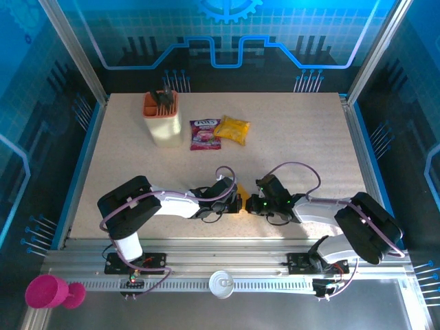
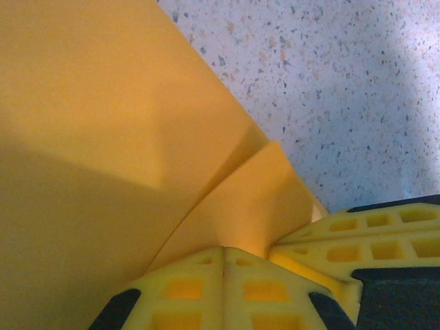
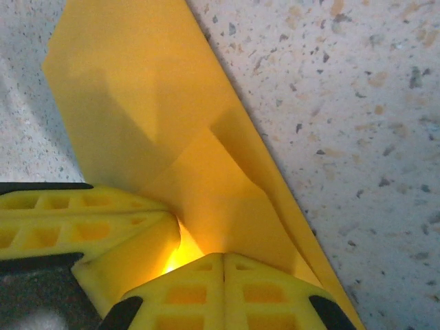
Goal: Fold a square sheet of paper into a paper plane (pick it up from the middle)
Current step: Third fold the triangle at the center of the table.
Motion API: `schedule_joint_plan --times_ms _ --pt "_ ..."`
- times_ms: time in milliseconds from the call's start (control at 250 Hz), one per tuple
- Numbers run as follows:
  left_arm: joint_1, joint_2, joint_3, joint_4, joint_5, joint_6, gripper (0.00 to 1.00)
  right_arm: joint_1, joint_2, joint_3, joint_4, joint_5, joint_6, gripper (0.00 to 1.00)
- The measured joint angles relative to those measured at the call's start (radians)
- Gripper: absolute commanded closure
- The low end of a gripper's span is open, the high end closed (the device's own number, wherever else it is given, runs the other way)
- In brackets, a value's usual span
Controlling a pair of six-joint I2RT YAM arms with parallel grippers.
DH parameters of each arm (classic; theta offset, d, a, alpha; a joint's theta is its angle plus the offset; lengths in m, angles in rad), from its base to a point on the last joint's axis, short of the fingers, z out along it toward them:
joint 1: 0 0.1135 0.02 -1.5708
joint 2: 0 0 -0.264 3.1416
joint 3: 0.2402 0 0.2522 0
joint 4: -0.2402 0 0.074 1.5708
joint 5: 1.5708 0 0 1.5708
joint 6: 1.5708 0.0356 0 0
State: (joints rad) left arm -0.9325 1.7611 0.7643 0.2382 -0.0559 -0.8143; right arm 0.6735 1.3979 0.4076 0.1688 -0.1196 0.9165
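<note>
The square sheet of paper is orange-yellow and folded into overlapping layers with creases. A small bit of it peeks out between the two grippers, low over the table near the front middle. My left gripper is shut on a fold of it, tips pressed together. From the opposite side my right gripper is shut on the same paper. The two grippers nearly touch. Each wrist view shows the other gripper's yellow fingers right beside its own. Whether the folds form the paper plane I cannot tell.
At the back left stands a cream holder with an orange top and dark tools. Beside it lie a purple-red printed packet and a glossy yellow snack bag. A pink cup sits off the table at the front left.
</note>
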Motion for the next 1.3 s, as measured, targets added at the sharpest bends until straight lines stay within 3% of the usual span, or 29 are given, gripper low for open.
schedule_joint_plan --times_ms 308,695,939,1158,1298 --pt "0.000 0.000 0.000 0.000 -0.008 -0.027 1.00 -0.013 -0.026 -0.082 0.129 -0.005 0.042 1.00" --pt "0.012 -0.006 -0.043 0.064 0.003 -0.078 1.00 -0.034 -0.091 -0.127 0.106 0.018 0.053 1.00" --pt "0.070 -0.078 -0.130 0.079 0.008 -0.079 1.00 -0.036 -0.069 -0.120 0.117 0.014 0.064 1.00" --pt "0.130 -0.180 -0.179 -0.028 -0.012 -0.074 1.00 -0.036 -0.067 -0.120 0.120 0.013 0.069 1.00" --pt "0.104 -0.248 -0.170 -0.090 -0.018 -0.068 1.00 -0.036 -0.070 -0.120 0.119 0.013 0.068 1.00"
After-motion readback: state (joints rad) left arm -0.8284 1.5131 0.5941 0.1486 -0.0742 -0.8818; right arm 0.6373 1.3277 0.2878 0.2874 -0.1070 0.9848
